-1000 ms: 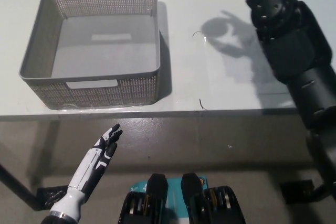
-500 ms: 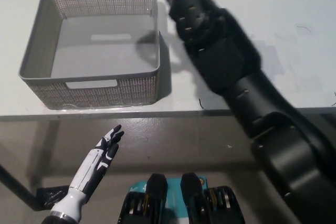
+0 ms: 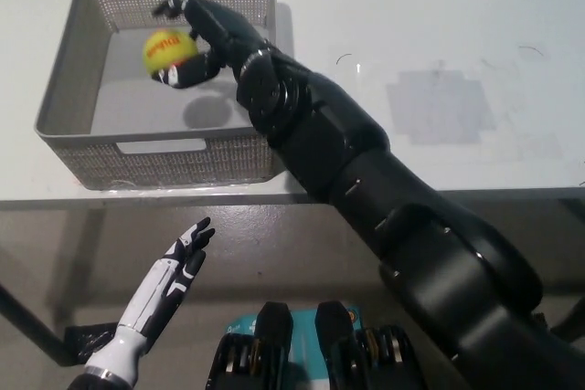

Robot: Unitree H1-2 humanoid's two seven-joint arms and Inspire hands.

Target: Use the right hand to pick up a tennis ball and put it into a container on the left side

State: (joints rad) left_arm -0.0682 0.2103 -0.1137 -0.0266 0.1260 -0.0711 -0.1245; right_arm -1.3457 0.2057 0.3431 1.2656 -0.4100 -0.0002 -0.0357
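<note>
A yellow-green tennis ball (image 3: 165,49) with red print sits in my black right hand (image 3: 194,36), whose fingers curl around it from the right. The hand holds the ball above the inside of a grey mesh basket (image 3: 64,89) on the left part of the white table. The ball's shadow falls on the basket floor below it. My black right arm (image 3: 366,180) stretches diagonally from the lower right across the table edge to the basket. My white left hand (image 3: 174,271) rests low at the lower left, below the table edge, fingers straight and apart.
The white table (image 3: 439,52) stretches to the right of the basket, with its front edge running across the middle of the picture. A dark floor lies below it. A table leg shows at the far lower left.
My right arm has swung from the table's right side over to the basket. The hand with the ball has come down from the basket's far rim to above its inside. The left hand has stayed put.
</note>
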